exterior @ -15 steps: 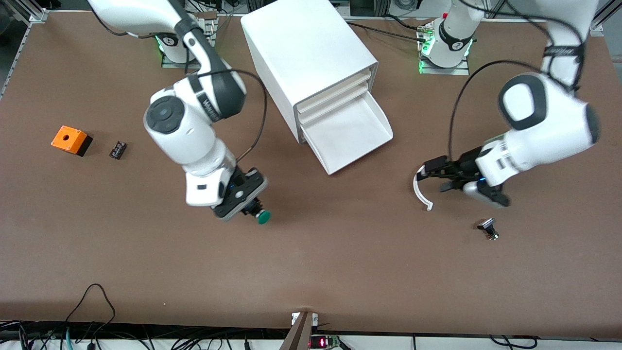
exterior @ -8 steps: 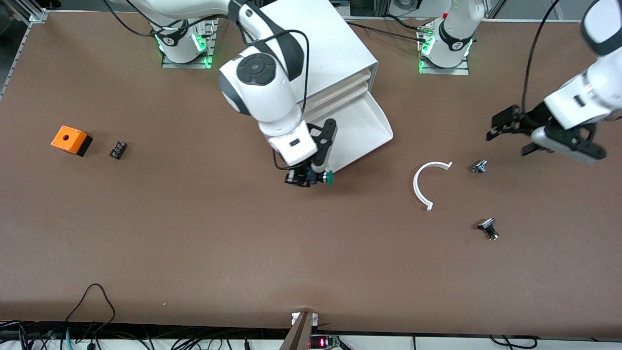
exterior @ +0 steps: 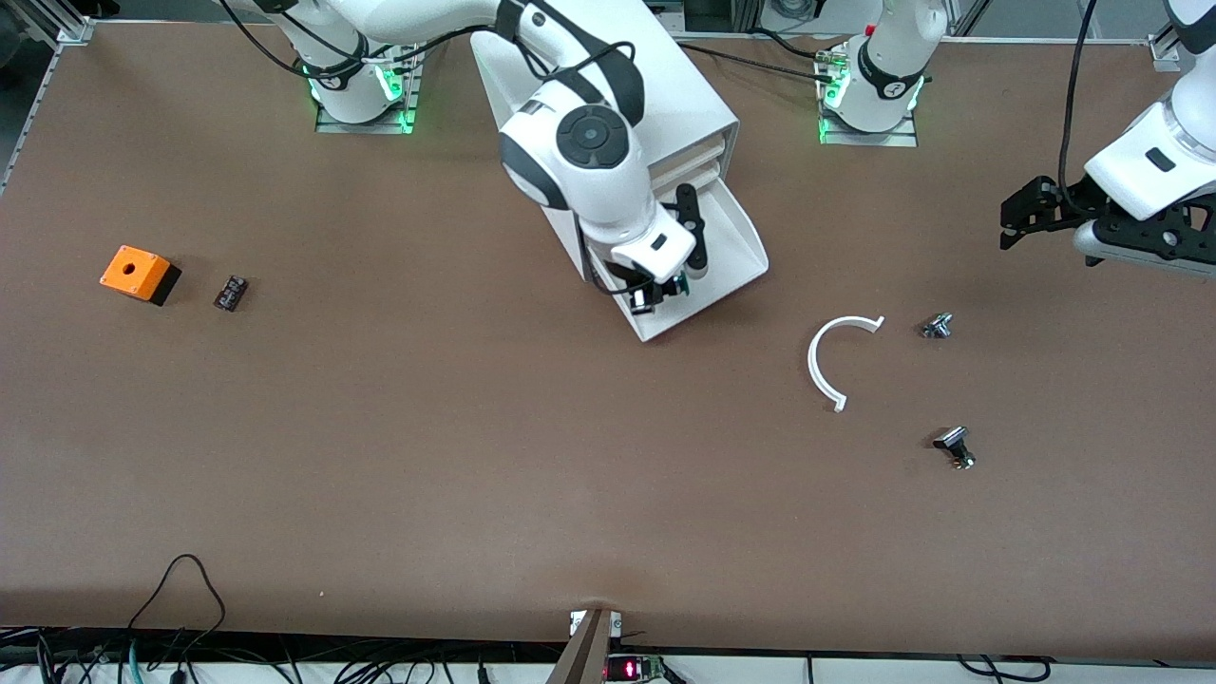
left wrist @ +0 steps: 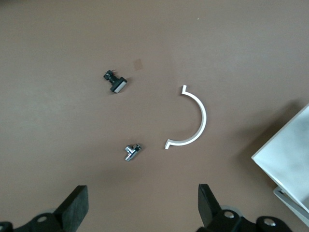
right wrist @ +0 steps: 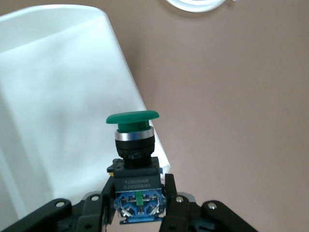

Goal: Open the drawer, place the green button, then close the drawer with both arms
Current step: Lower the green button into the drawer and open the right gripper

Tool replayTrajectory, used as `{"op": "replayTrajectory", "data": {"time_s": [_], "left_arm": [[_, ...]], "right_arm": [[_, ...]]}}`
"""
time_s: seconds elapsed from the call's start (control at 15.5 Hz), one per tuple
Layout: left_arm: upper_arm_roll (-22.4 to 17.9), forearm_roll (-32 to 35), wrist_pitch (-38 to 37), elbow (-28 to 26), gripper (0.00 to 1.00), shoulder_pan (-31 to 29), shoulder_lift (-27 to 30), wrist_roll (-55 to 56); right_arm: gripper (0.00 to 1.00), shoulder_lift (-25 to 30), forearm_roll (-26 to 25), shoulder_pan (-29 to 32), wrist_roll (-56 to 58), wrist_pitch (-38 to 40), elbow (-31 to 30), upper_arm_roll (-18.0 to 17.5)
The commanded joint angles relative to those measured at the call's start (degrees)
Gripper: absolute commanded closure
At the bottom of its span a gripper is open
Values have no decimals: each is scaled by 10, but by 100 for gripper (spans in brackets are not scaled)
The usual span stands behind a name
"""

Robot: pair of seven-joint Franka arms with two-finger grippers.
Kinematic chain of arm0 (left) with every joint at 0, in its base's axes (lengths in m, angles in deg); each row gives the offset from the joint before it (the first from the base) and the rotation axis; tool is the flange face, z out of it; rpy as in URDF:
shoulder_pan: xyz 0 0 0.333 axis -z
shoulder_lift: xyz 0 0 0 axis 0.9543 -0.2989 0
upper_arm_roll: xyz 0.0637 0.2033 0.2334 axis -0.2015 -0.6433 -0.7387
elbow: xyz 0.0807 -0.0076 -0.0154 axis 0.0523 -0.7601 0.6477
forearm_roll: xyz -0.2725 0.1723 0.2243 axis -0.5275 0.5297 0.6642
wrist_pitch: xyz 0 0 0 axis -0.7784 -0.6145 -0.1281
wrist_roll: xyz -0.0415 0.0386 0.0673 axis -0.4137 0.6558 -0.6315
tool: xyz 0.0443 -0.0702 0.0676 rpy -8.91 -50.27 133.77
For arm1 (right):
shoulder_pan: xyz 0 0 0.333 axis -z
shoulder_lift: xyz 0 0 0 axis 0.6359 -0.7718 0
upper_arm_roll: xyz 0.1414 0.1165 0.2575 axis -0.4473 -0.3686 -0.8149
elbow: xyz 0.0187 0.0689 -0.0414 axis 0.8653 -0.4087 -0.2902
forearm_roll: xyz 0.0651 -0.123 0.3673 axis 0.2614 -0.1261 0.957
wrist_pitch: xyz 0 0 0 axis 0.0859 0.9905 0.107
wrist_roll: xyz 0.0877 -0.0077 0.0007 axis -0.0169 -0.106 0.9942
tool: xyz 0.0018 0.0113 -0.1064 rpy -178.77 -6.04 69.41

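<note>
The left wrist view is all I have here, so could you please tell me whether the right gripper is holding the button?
Observer: Yes. The right gripper is shut on the button by its black-blue body, green cap pointing away.
Operator: Thank you. Where is it now?
Observer: It is over the open lowest drawer, by the edge nearest the front camera.
Operator: And my own arm, please?
Observer: The left gripper waits open over bare table, toward its own end.
</note>
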Motion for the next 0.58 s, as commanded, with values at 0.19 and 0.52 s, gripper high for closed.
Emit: {"op": "replayTrajectory", "data": {"time_s": [0.19, 0.52], "left_arm": [[-8, 31, -13, 20, 0, 7, -12, 30], [-8, 31, -9, 21, 0, 7, -31, 24]], "right_arm": [[81, -40, -35, -6, 21, 17, 7, -38], [81, -69, -46, -26, -6, 10, 1, -43]]}}
